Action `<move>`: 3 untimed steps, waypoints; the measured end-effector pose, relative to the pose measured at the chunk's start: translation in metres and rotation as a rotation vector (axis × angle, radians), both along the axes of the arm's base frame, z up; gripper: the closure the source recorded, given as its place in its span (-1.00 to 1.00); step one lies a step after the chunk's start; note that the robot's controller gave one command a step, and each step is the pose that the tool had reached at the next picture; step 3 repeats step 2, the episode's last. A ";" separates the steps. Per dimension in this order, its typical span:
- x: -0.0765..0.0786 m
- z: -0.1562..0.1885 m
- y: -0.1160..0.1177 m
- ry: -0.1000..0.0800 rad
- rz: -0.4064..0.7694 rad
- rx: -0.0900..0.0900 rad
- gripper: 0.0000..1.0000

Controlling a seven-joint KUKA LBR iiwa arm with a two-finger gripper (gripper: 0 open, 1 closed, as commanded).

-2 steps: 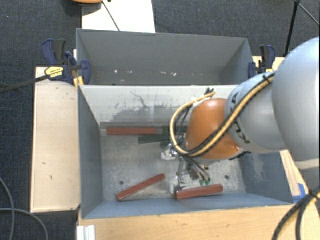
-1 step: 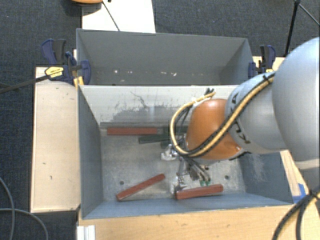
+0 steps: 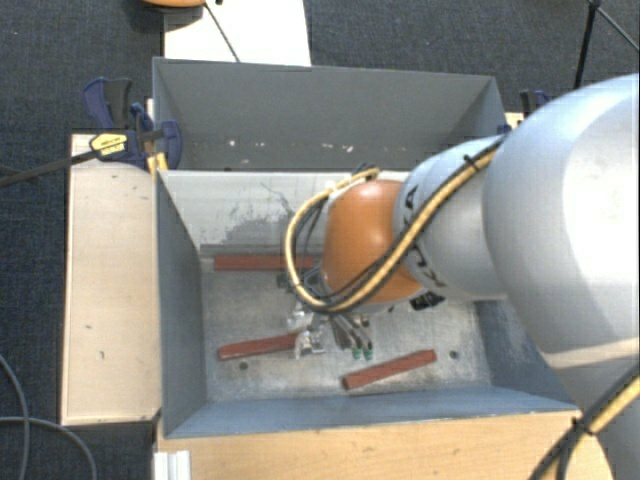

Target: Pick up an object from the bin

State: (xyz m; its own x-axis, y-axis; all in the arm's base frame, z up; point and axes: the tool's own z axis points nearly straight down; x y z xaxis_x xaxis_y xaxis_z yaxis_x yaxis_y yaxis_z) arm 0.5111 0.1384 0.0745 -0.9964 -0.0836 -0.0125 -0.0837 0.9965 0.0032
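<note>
Jaws are low over the bin (image 3: 180, 298) floor, centre-front, at the right end of a red-brown stick (image 3: 258, 348) lying front-left. Open or closed: can't tell, the orange wrist cover (image 3: 360, 238) overhangs them. Second stick (image 3: 390, 369) lies near the front wall, right of the jaws. Third stick (image 3: 248, 262) sits back-left, well apart.

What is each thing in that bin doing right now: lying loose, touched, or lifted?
Front left brown stick: lying flat on the bin floor, with its right end at the claw.
Front right brown stick: lying flat, clear of the claw.
Back brown stick: lying flat near the back wall, with its right end hidden by the arm.
Claw: low in the bin, between the two front sticks.
</note>
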 end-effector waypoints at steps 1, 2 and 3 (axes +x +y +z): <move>0.000 0.000 0.000 0.000 0.001 0.000 1.00; -0.002 0.159 0.003 0.008 -0.004 -0.003 1.00; -0.002 0.159 0.003 0.008 -0.004 -0.003 1.00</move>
